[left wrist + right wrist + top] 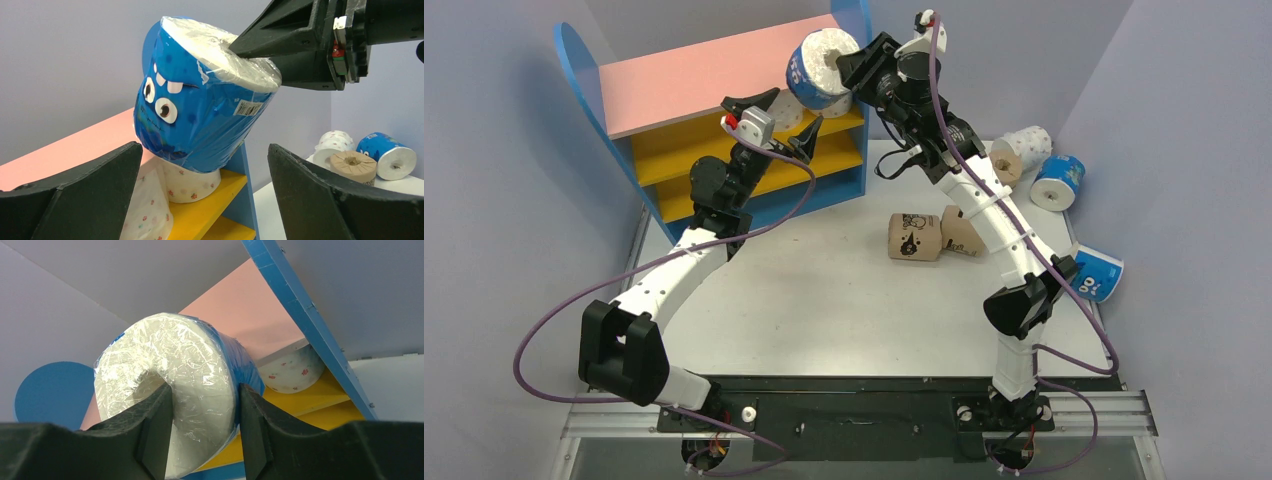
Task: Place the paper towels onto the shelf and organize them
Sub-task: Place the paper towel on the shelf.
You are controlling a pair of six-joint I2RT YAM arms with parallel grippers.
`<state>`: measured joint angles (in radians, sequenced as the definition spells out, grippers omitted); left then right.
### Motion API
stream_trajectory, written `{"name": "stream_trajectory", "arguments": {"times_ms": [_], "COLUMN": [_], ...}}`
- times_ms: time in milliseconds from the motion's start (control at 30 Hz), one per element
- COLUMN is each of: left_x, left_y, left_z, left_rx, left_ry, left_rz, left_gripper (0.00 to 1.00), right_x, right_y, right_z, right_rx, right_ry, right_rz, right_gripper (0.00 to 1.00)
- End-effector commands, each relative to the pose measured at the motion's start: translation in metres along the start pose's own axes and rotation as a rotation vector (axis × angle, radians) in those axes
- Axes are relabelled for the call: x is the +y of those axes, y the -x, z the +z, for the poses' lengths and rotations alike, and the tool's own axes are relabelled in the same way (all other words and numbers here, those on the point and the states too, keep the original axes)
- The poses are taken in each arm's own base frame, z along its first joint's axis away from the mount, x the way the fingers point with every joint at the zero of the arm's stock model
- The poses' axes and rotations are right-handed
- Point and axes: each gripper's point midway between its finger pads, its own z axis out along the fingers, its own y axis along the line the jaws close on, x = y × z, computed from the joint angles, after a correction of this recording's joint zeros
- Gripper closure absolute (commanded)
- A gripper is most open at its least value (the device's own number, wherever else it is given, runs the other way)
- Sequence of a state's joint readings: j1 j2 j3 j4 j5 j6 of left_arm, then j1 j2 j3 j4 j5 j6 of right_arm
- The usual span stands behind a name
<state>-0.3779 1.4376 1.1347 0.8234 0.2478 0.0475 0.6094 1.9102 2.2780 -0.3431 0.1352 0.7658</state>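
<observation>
My right gripper [849,65] is shut on a blue-and-white paper towel roll [819,68], one finger in its hollow core and one on the outside wrap. The roll [200,115] hangs tilted over the right end of the shelf's pink top [694,75]. In the right wrist view the roll's wrapped white end [175,370] fills the space between the right gripper's [205,410] fingers. My left gripper [205,165] is open and holds nothing, just in front of the shelf. Below the held roll, two white dotted rolls [187,185] [145,210] stand on the upper yellow board.
Two tan printed rolls [914,237] [961,233] lie on the table's middle. At the right lie a dotted roll [1024,148], a tan roll [1002,165] and two blue rolls [1059,182] [1096,272]. The shelf's blue side panel [300,305] is close to the right gripper.
</observation>
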Motion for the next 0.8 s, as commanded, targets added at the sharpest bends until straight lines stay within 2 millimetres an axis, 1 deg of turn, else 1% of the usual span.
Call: {"name": "stream_trajectory", "arguments": {"times_ms": [0, 200, 233, 267, 300, 333, 367, 400, 433, 533, 700, 767], "left_x": [0.015, 0.013, 0.012, 0.012, 0.012, 0.011, 0.010, 0.008, 0.008, 0.004, 0.000, -0.002], "left_y": [0.039, 0.035, 0.034, 0.029, 0.032, 0.026, 0.030, 0.025, 0.028, 0.024, 0.018, 0.017], "left_z": [0.005, 0.013, 0.016, 0.019, 0.022, 0.025, 0.029, 0.032, 0.035, 0.043, 0.050, 0.051], "left_rx": [-0.114, -0.109, -0.112, -0.105, -0.112, -0.101, -0.111, -0.100, -0.108, -0.106, -0.103, -0.106], "left_ry": [0.061, 0.037, 0.033, 0.029, 0.024, 0.019, 0.010, 0.004, -0.001, -0.013, -0.019, -0.020], "left_rz": [0.058, 0.059, 0.057, 0.052, 0.053, 0.047, 0.049, 0.045, 0.047, 0.046, 0.043, 0.045], "left_gripper": [0.04, 0.04, 0.04, 0.04, 0.04, 0.04, 0.04, 0.04, 0.04, 0.04, 0.04, 0.04], "right_x": [0.035, 0.035, 0.035, 0.036, 0.035, 0.034, 0.034, 0.034, 0.033, 0.032, 0.031, 0.028], "right_y": [0.056, 0.056, 0.056, 0.057, 0.056, 0.056, 0.055, 0.054, 0.052, 0.050, 0.045, 0.043], "right_z": [-0.007, -0.002, -0.001, -0.001, 0.000, 0.001, 0.002, 0.003, 0.003, 0.005, 0.007, 0.009], "right_rx": [-0.176, -0.194, -0.195, -0.197, -0.196, -0.195, -0.194, -0.191, -0.187, -0.179, -0.160, -0.154], "right_ry": [0.105, 0.111, 0.113, 0.114, 0.111, 0.112, 0.112, 0.111, 0.111, 0.111, 0.120, 0.117], "right_rz": [0.071, 0.082, 0.083, 0.084, 0.083, 0.082, 0.082, 0.082, 0.081, 0.078, 0.072, 0.068], "right_gripper": [0.79, 0.80, 0.80, 0.80, 0.80, 0.80, 0.79, 0.80, 0.80, 0.79, 0.78, 0.77]}}
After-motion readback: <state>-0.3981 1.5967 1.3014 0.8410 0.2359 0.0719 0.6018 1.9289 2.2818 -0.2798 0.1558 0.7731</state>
